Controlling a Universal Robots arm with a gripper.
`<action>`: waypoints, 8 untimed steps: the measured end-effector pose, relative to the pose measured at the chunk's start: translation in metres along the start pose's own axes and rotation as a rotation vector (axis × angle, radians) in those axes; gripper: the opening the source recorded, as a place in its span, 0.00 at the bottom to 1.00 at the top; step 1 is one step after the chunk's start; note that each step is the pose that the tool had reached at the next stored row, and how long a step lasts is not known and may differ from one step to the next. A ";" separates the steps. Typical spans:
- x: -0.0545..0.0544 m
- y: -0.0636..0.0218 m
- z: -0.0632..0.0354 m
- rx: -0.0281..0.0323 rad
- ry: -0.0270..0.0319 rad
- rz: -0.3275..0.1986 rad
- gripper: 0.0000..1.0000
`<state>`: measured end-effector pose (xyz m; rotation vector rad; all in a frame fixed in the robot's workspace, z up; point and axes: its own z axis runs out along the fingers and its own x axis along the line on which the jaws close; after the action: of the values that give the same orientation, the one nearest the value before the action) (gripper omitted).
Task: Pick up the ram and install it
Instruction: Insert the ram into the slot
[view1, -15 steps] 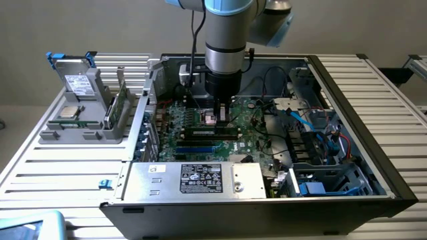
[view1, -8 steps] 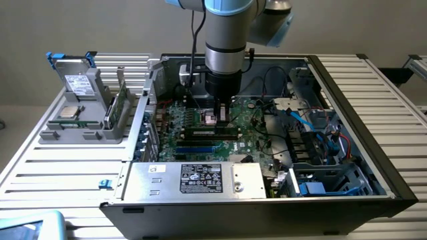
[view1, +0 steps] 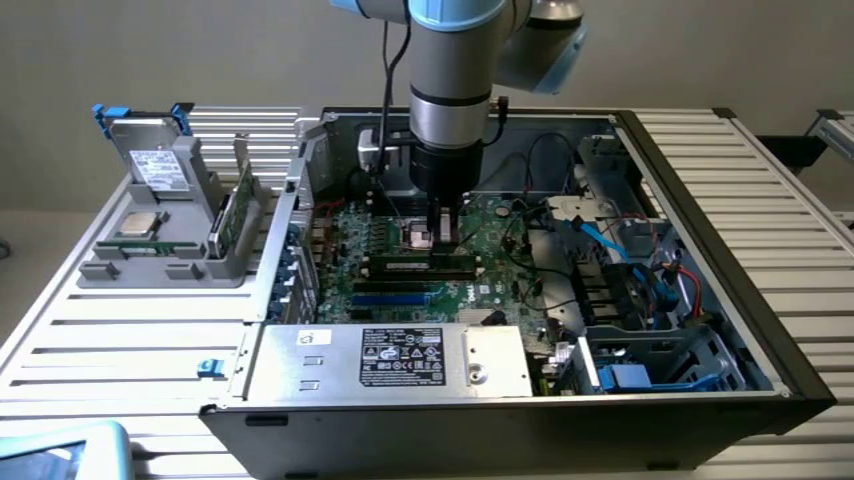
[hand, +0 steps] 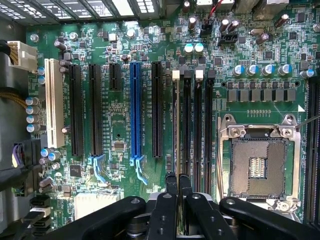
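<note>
- We see the arm (view1: 450, 100) reaching straight down into the open computer case (view1: 747, 300), which lies on a slatted table (view1: 120, 340).
- The gripper (view1: 447, 228) hangs low over the middle of the motherboard (hand: 125, 125), just beside the empty processor socket (hand: 257, 165).
- In the wrist view the gripper (hand: 177, 176) is clenched: its two black fingers (hand: 171, 189) stand almost together, pinching a thin green strip seen edge-on, which we take to be the ram (hand: 176, 130).
- The ram runs along the memory slot closest to the expansion slots, with a white latch (hand: 175, 75) at its far end; three more memory slots lie between it and the processor socket.
- We cannot tell whether the ram is pressed fully into the slot or only resting on it.
- A blue expansion slot (hand: 135, 110) and a white one (hand: 54, 100) lie parallel to the ram, on the side away from the socket.
- At the case's near edge sits the power supply (view1: 400, 357) with its label up.
- Outside the case, on the exterior view's left, a grey holder (view1: 147, 265) carries a square silver processor chip (view1: 138, 222), a green expansion card (view1: 235, 215) standing on edge, and a drive in a blue caddy (view1: 158, 165).
</note>
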<state>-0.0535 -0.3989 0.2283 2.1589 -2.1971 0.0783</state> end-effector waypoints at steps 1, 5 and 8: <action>0.000 0.0000 0.0001 0.0002 0.0000 0.000 0.13; 0.000 0.0010 0.0006 0.0015 -0.0003 0.000 0.13; 0.000 0.0010 0.0012 0.0022 -0.0002 0.000 0.13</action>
<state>-0.0545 -0.3988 0.2271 2.1600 -2.1983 0.0806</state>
